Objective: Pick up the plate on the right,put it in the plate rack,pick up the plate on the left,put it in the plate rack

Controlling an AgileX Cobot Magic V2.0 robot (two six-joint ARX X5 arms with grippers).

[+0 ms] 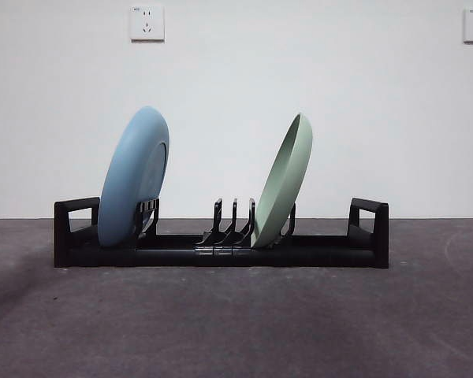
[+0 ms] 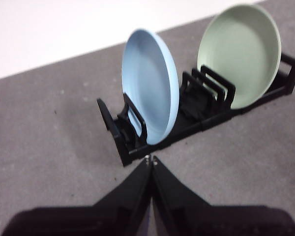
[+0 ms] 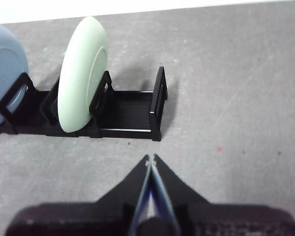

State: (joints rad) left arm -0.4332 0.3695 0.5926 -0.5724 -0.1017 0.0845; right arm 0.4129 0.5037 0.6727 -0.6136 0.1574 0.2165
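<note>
The long black plate rack (image 1: 323, 250) lies across the dark table. A blue plate (image 1: 134, 177) stands tilted in its left slots, and a pale green plate (image 1: 284, 179) leans in slots right of the middle. In the left wrist view my left gripper (image 2: 150, 159) is shut and empty, hovering a short way off the rack (image 2: 119, 137) near the blue plate (image 2: 150, 93), with the green plate (image 2: 241, 51) farther along. My right gripper (image 3: 150, 158) is shut and empty too, held back from the rack's end handle (image 3: 158, 103) beside the green plate (image 3: 81, 73). Neither arm shows in the front view.
Several upright divider prongs (image 1: 235, 220) between the two plates hold nothing. A white wall with two power sockets (image 1: 147, 23) rises behind the table. Bare grey table surface (image 1: 236, 323) stretches in front of the rack.
</note>
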